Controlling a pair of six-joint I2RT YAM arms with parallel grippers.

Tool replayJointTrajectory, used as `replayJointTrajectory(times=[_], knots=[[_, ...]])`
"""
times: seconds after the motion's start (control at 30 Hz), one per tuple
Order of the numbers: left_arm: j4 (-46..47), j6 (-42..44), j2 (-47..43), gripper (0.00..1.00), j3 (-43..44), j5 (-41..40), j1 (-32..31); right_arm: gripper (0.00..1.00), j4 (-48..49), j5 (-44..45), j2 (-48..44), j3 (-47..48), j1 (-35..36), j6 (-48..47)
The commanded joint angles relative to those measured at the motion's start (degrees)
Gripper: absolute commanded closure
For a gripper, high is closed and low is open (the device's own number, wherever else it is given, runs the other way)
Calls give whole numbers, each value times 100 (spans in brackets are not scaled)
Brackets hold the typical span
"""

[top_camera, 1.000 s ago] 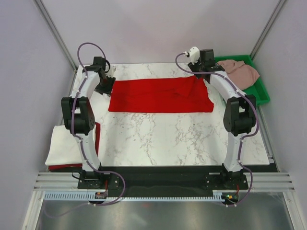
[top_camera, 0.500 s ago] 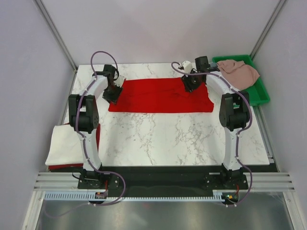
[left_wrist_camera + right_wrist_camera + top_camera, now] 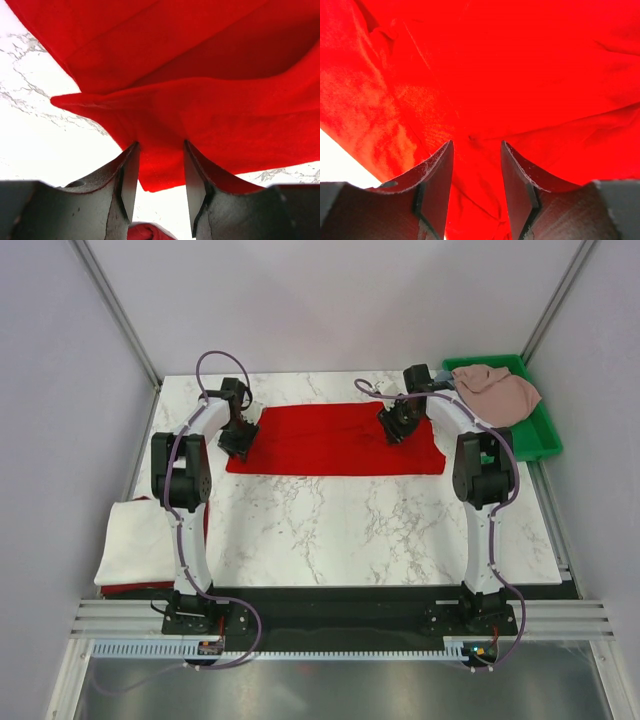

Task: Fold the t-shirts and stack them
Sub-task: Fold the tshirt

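Both arms have swung inward, bringing the left gripper [image 3: 160, 144] and right gripper [image 3: 476, 142] over the red t-shirt [image 3: 330, 442].

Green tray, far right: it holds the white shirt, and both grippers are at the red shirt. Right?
Not quite. The top external view shows the green tray holding the pale pink shirt; the white shirt lies folded at the left edge of the table. Both the left gripper and right gripper are at the red shirt, as you said.
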Motion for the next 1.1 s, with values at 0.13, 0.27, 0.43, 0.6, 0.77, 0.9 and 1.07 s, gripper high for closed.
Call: replayJointTrajectory(times=[0.13,0.27,0.43,0.6,0.77,0.9,1.07], knots=[[-22,130,198,52,174,3,-33,54,-171,-183,354,380,-26,-170],[-22,122,198,52,192,3,-41,68,-224,-209,503,573,-26,-161],[-22,104,146,53,139,3,-41,82,-215,-236,389,766,-17,-170],[-30,86,-12,53,52,-171,-50,86,-207,-253,231,1152,-9,-179],[31,156,-653,53,-256,-514,-50,86,99,-315,406,1916,70,-31],[189,490,-1277,47,-572,-858,-50,67,845,-175,862,2497,167,514],[154,1263,-1761,37,-783,-613,-50,60,1252,388,820,2588,158,902]])
